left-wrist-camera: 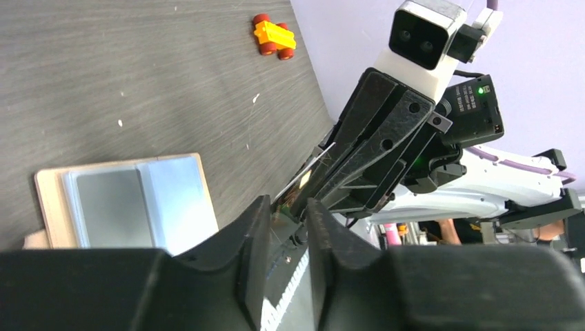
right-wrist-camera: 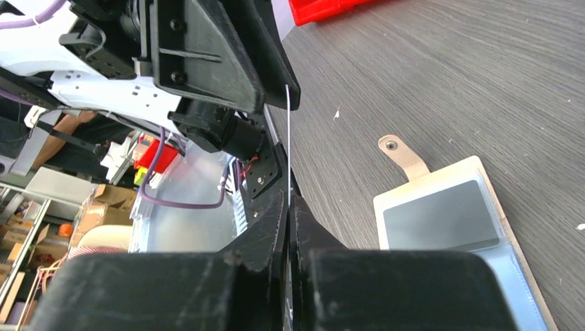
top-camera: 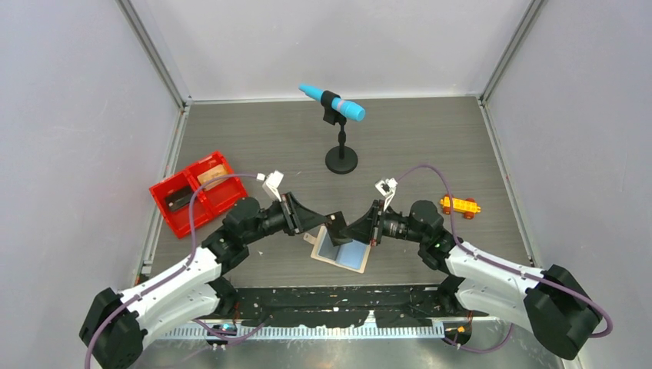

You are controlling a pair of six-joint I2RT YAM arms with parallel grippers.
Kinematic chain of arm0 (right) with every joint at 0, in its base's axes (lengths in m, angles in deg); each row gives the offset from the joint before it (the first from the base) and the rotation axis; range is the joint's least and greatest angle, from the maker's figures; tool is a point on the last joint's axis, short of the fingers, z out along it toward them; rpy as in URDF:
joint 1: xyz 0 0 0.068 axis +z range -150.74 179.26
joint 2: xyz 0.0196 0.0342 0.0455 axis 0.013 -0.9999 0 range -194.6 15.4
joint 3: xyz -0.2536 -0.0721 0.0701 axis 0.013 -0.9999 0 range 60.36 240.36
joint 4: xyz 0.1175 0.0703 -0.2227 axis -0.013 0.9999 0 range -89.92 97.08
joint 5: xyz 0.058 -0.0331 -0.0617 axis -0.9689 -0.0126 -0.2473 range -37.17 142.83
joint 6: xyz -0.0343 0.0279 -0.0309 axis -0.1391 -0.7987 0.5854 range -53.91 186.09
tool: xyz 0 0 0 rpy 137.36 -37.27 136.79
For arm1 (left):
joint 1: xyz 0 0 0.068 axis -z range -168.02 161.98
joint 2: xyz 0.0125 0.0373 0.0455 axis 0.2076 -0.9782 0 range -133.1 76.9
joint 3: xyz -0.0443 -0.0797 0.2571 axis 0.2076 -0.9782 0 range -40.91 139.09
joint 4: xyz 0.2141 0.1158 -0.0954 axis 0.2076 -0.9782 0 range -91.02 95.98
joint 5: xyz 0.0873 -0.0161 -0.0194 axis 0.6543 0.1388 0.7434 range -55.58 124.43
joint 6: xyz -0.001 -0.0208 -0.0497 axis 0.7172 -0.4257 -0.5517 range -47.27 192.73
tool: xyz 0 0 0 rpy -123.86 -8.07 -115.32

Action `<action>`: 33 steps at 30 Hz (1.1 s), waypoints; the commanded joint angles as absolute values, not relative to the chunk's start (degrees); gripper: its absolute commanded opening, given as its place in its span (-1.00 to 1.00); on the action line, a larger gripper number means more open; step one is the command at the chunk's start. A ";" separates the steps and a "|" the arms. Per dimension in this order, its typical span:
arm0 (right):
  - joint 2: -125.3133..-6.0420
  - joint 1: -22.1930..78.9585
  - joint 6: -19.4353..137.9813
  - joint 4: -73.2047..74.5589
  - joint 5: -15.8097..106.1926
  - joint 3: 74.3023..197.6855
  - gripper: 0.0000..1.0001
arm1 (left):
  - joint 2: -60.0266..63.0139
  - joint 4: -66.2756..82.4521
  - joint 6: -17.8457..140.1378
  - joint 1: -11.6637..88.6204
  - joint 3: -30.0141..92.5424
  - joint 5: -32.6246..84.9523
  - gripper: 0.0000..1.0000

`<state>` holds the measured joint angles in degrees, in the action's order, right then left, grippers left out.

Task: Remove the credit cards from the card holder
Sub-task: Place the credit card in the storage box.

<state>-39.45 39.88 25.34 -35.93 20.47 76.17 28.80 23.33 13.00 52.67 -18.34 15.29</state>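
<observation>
Credit card: upright, edge-on, well above the open card holder on the table. Right gripper jaws clamped on it; left gripper jaws slightly apart alongside, seemingly a hand-over.

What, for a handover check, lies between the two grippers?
A credit card, edge-on in the right wrist view, pinched by the right gripper, reaching the left gripper.
</observation>
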 commanded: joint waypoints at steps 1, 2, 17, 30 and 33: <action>-41.15 38.33 30.22 -36.01 11.11 78.30 -0.89 | 31.25 17.45 16.79 51.16 -15.43 12.08 -0.34; -41.67 38.31 31.59 -34.47 9.96 79.21 -0.90 | 31.92 14.25 18.26 50.69 -14.55 11.30 -0.28; -46.09 38.33 35.85 -31.02 -2.69 84.58 -0.89 | 26.13 -11.71 36.52 48.24 -0.01 -5.95 -0.11; -50.66 38.45 34.17 -32.27 -4.00 85.34 -0.89 | 20.02 -7.36 37.60 48.25 -0.03 -13.01 -0.33; -51.83 38.52 34.03 -32.49 -4.34 85.48 -0.89 | 19.19 -6.82 37.43 48.19 0.09 -13.43 -0.36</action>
